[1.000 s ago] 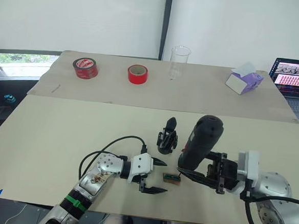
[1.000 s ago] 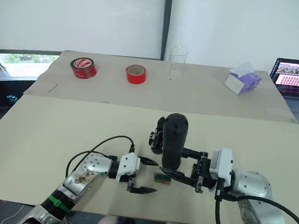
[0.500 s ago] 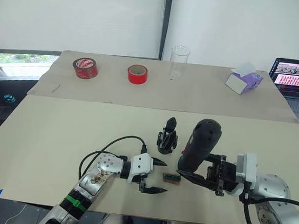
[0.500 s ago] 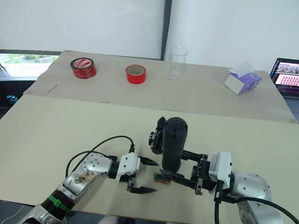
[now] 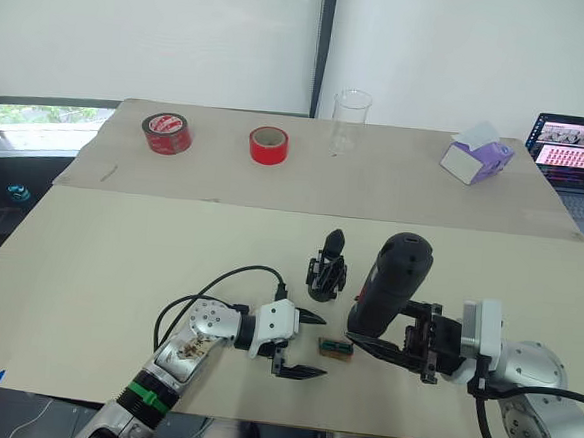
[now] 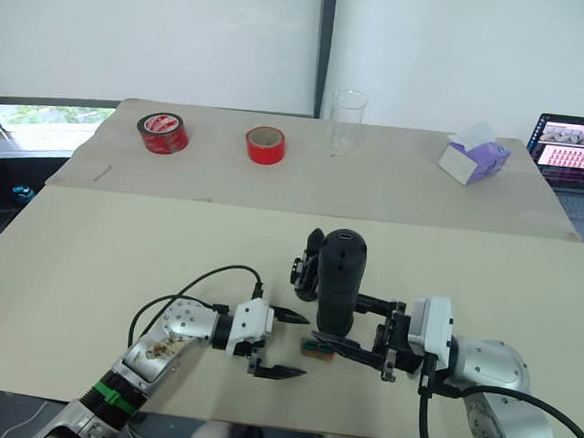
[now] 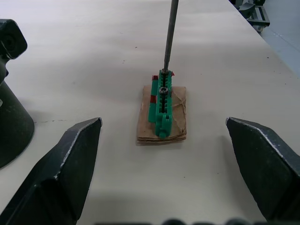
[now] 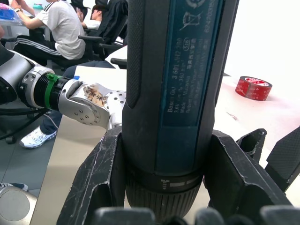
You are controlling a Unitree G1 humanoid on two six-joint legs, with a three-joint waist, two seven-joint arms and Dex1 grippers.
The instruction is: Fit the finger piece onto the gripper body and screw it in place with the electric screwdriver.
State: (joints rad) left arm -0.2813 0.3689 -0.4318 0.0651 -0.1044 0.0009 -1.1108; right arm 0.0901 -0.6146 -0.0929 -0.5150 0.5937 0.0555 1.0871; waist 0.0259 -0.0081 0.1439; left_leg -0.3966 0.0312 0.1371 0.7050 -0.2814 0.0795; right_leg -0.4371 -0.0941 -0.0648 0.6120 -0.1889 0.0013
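A: Two grippers low over the tabletop point(image 5: 119, 257), near its front edge. Right gripper point(image 5: 389, 336) clamped on the screwdriver point(image 5: 388, 281), fingers point(image 8: 101, 180) pressed to both sides of the barrel. Held nearly upright, rounded end up.

B: And the bit?

A: Thin metal shaft point(image 7: 169, 35) coming down onto the green block point(image 7: 161, 105), tip touching its top. Block sitting on a brown pad point(image 7: 161, 115), flat on the tabletop, between the two grippers.

B: Left gripper?

A: Left gripper point(image 5: 303, 345) spread wide, holding nothing, fingers point(image 7: 70, 164) either side of the green block and apart from it.

B: Gripper body?

A: Gripper body point(image 5: 327, 267) standing just behind the block, pointed finger sticking up, touched by neither arm. Just beside the screwdriver, to its left.

B: Finger piece loose anywhere?

A: None in sight.

B: Farther back?

A: Two red tape rolls point(image 5: 167, 132) point(image 5: 268, 144), a clear beaker point(image 5: 350, 123), a purple-and-white box point(image 5: 477, 159), a laptop point(image 5: 577, 164) at the far right. All well apart from the work.
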